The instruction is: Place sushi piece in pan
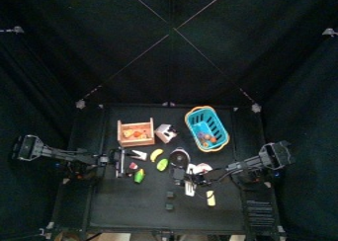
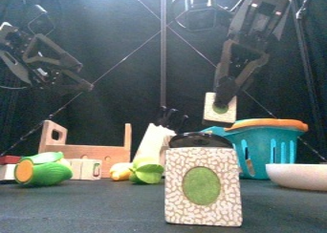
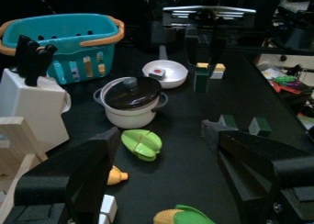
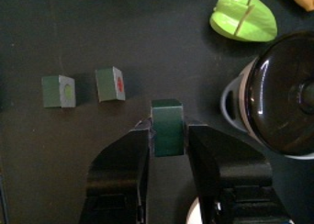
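My right gripper [image 4: 167, 140] is shut on a sushi piece [image 4: 167, 125], a dark green block with a white side. In the front view the gripper [image 2: 223, 97] holds that piece [image 2: 221, 108] in the air above the table. A white pot with a shiny black lid lies close beside the held piece. It also shows in the left wrist view [image 3: 131, 96]. Two more sushi pieces [image 4: 58, 90] [image 4: 110, 83] lie on the table on the other side. My left gripper [image 3: 172, 177] hangs open and empty at the table's left.
A turquoise basket [image 3: 68, 39] and a wooden crate [image 1: 134, 133] stand at the back. A white knife block [image 3: 31, 97], a white pan [image 3: 166, 74] and a cut green fruit [image 3: 141, 143] are nearby. One of the two other sushi pieces [image 2: 202, 185] stands at the front edge.
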